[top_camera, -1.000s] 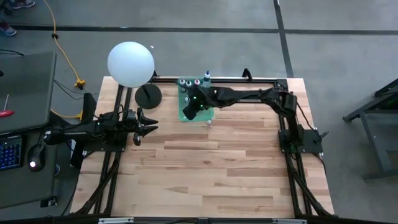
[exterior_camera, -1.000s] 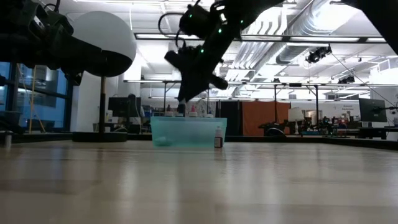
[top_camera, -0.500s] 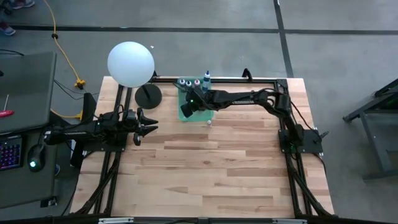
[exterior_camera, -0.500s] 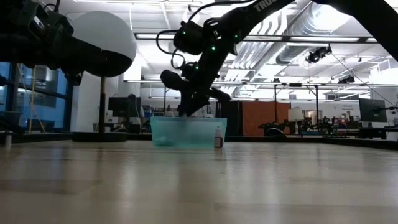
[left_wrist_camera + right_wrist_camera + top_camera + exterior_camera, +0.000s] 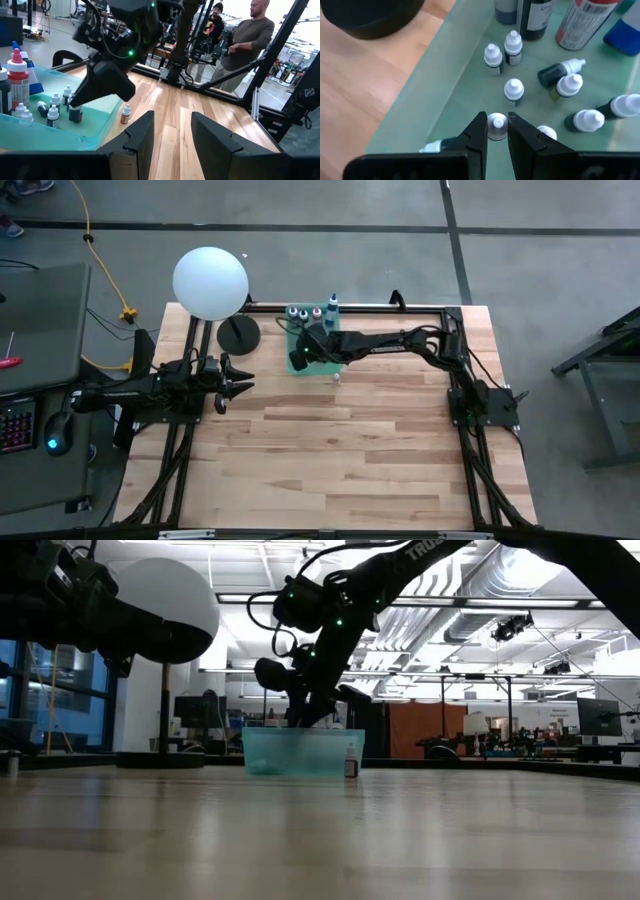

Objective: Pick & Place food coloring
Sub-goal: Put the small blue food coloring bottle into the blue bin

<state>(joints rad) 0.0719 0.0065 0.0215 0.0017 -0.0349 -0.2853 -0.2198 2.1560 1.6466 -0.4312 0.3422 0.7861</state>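
A translucent green tray [image 5: 451, 87] stands at the table's far middle. In it stand and lie several tiny white-capped food coloring bottles [image 5: 513, 90], with larger bottles [image 5: 584, 20] along its far side. My right gripper [image 5: 496, 131] reaches down into the tray, shut on one small dark bottle [image 5: 75, 113]. One more small bottle [image 5: 125, 113] stands on the wood just outside the tray. My left gripper [image 5: 172, 132] waits at the table's left edge, pointing level, open with nothing between its fingers. My right gripper pinches the small bottle's white cap [image 5: 496, 122] between its two fingertips. It comes slanting down from the table's right. The bottle hangs roughly upright below the fingers, inside the tray. Whether its base touches the tray floor I cannot tell.
A white ball lamp [image 5: 210, 283] on a black round base [image 5: 238, 334] stands left of the tray. A black frame rail [image 5: 400, 307] runs along the far edge. Bare wood [image 5: 340, 450] covers the table's middle and near part. People stand beyond the table [image 5: 250, 45].
My right gripper has gone down into the tray and a little toward the table's left, rolling its wrist as it sank. It stays shut on the small bottle, which has come down with it.
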